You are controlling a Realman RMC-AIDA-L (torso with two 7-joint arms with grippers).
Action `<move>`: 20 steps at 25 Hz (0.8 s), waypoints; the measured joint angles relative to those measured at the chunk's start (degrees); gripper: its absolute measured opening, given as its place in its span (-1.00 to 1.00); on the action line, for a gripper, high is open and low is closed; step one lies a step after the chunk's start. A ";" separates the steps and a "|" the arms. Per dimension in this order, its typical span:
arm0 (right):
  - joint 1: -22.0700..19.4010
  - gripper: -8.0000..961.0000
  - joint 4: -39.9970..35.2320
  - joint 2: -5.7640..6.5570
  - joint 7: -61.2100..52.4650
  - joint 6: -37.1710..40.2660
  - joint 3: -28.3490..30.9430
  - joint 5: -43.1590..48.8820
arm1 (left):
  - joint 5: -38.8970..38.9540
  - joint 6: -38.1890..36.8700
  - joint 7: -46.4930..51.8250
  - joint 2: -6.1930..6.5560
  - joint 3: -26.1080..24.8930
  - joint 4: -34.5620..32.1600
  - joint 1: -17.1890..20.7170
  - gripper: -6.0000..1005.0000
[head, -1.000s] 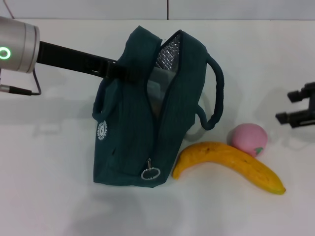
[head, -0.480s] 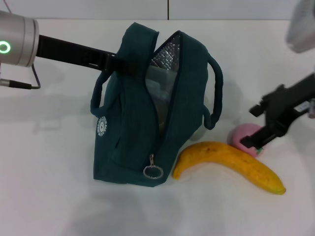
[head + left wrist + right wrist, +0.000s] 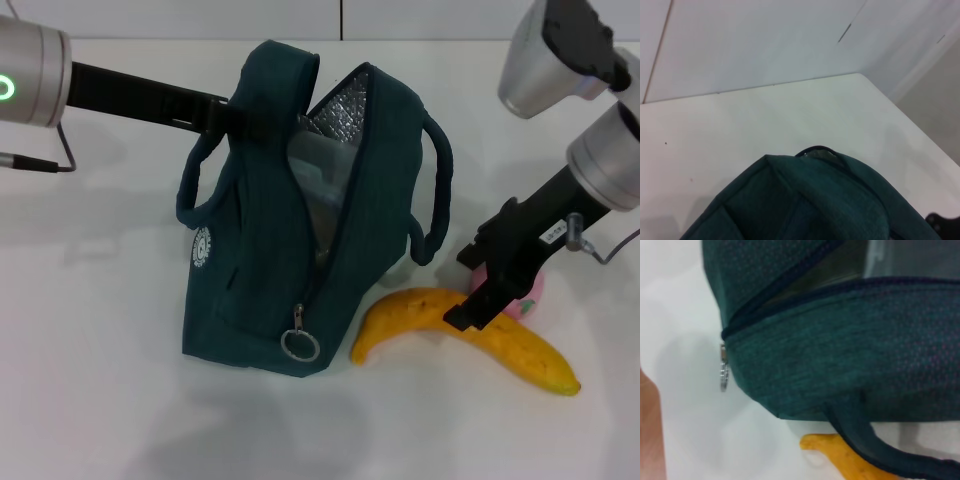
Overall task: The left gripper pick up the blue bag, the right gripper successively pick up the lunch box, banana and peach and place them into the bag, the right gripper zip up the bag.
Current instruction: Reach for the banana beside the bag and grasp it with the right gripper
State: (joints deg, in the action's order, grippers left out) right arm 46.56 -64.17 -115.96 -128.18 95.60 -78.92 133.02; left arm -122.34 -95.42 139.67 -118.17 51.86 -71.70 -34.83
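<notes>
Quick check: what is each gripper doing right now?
Left gripper: shut on the blue bag, gripping its top edge.
Right gripper: open, fingers straddling the banana beside the peach, holding nothing.

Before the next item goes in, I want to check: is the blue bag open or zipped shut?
Open. In the head view the blue bag gapes at its top, showing silver lining, and the zip pull hangs low at the near end.

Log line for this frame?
left end effector: holding bag open | right end effector: over banana, peach | lunch box: in bag
</notes>
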 joint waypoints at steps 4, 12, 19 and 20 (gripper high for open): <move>1.11 0.82 2.01 0.01 0.08 -0.30 -1.34 -0.56 | 0.00 0.11 0.01 0.26 0.00 0.21 -0.17 -0.89; 1.41 0.82 3.42 0.04 -0.45 -2.49 -4.24 0.18 | 0.00 0.11 0.06 0.41 -0.01 1.47 -0.27 -0.89; 1.61 0.82 4.84 -0.04 -0.24 -6.25 -9.30 0.18 | 0.00 0.19 0.08 0.48 0.00 1.67 -0.33 -0.89; 1.58 0.82 4.88 -0.05 -0.24 -6.88 -10.16 0.18 | 0.00 0.19 0.08 0.48 0.00 1.67 -0.31 -0.89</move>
State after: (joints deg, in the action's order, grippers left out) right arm 48.14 -59.30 -116.00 -128.43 88.73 -89.08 133.21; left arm -122.34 -95.24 139.75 -117.69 51.85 -70.03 -35.14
